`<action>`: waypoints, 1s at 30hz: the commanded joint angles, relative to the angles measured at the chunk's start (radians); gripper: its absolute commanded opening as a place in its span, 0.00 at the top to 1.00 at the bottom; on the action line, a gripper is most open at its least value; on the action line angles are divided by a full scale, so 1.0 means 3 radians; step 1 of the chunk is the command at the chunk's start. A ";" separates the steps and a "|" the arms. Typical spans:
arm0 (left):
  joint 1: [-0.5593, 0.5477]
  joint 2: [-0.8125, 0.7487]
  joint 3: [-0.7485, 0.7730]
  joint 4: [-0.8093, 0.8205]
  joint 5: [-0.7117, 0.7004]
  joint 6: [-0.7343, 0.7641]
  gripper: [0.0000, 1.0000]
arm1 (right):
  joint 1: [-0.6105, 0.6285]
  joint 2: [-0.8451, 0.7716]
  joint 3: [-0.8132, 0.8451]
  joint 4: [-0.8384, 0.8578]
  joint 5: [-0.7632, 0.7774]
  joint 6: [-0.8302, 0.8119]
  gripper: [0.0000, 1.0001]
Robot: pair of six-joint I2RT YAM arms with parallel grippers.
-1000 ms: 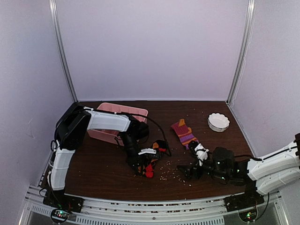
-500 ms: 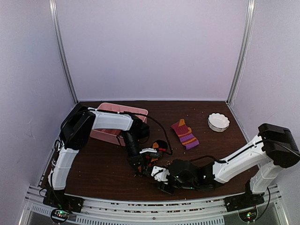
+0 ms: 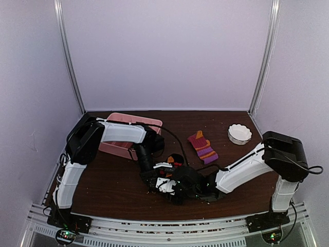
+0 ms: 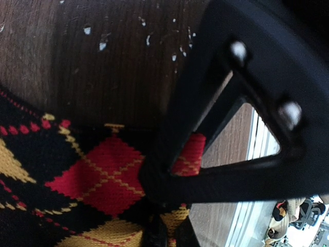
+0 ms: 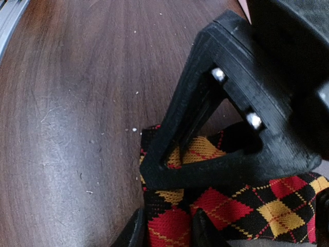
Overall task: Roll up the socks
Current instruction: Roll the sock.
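A black, red and yellow argyle sock lies on the dark wooden table near the front middle. My left gripper is shut on a fold of it. My right gripper is closing its fingers round the sock's edge, with red fabric filling the gap. In the top view the two grippers meet, left and right, and hide most of that sock. A second sock, striped purple and orange, lies flat farther back, apart from both grippers.
A pink tray stands at the back left behind the left arm. A small white bowl sits at the back right. Pale crumbs are scattered over the table around the grippers. The table's front edge is close by.
The right arm has swung from the right side across to the left gripper, and its jaws have narrowed onto the argyle sock. The left arm has hardly moved.
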State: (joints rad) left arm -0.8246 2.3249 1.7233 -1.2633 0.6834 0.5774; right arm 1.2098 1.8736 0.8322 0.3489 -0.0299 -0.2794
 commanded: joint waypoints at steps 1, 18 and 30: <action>0.0013 0.0053 -0.0019 0.0103 -0.0238 0.0075 0.93 | -0.0049 0.0128 0.0054 -0.0090 -0.0193 0.0016 0.76; 0.0151 -0.1596 -0.1200 0.1700 -0.0586 -0.0011 0.35 | -0.0335 0.0191 -0.0399 -0.0033 -0.0883 0.0735 1.00; 0.0059 -0.2238 -0.2101 0.2355 -0.0368 0.0462 0.43 | -0.0752 0.0509 -0.0182 -0.0556 -0.1427 0.1293 1.00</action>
State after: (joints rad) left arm -0.7849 1.6176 1.1408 -0.6086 0.5243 0.6170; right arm 1.0245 1.9263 0.8028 0.4515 -0.4412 0.0219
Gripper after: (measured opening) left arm 0.607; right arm 0.078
